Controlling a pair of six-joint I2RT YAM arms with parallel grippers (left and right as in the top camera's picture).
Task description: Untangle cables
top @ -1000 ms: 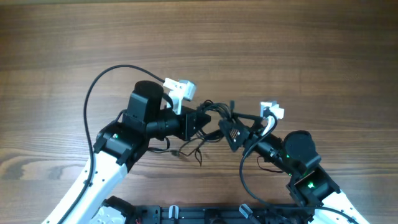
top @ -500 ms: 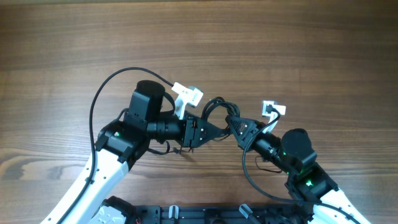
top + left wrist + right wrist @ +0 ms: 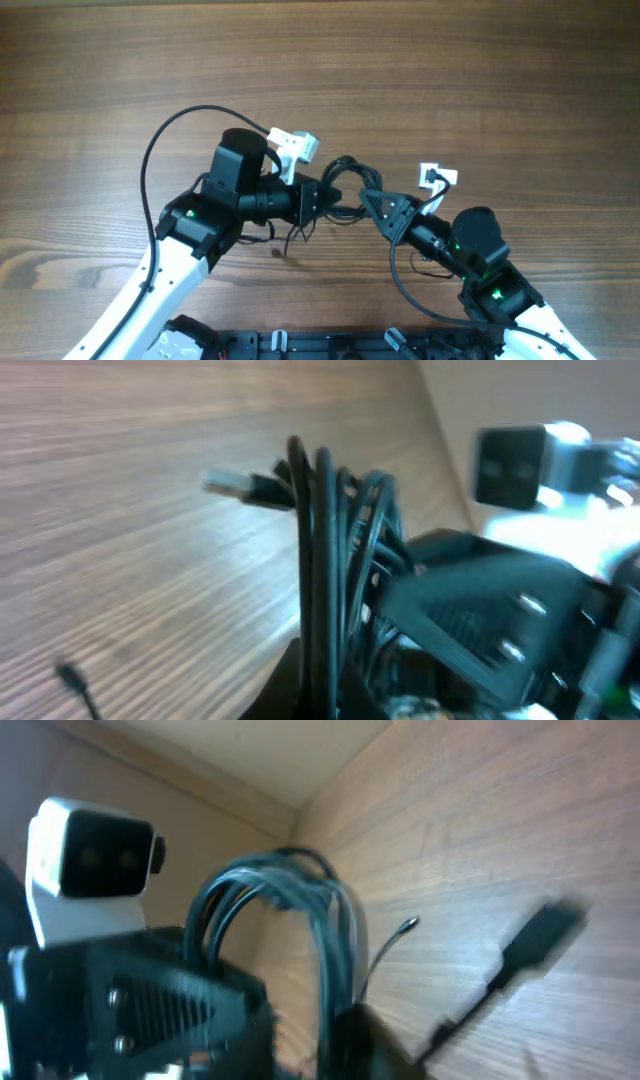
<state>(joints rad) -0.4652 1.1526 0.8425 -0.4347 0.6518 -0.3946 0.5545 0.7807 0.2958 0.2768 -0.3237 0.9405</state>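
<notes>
The cables (image 3: 345, 168) are thin dark wires that rise in an arched loop between my two grippers. My left gripper (image 3: 325, 203) is shut on one leg of the loop. In the left wrist view the cables (image 3: 320, 560) stand straight up out of that gripper (image 3: 320, 682), and a small plug end (image 3: 235, 483) sticks out to the left. My right gripper (image 3: 370, 200) holds the other leg. In the right wrist view the cables (image 3: 300, 890) bend over and run down into the right gripper (image 3: 335, 1030). Loose ends (image 3: 298, 235) dangle below the left gripper.
The wooden table (image 3: 320, 60) stretches all round. A thick black arm cable (image 3: 160, 150) arcs to the left of the left arm. White wrist cameras (image 3: 293, 147) (image 3: 437, 177) sit above each gripper. A loose plug (image 3: 540, 935) hangs over the wood at the right.
The grippers have stayed about as far apart, with the loop still slack between them. The left wrist turned back slightly, and the loose ends hang lower below it.
</notes>
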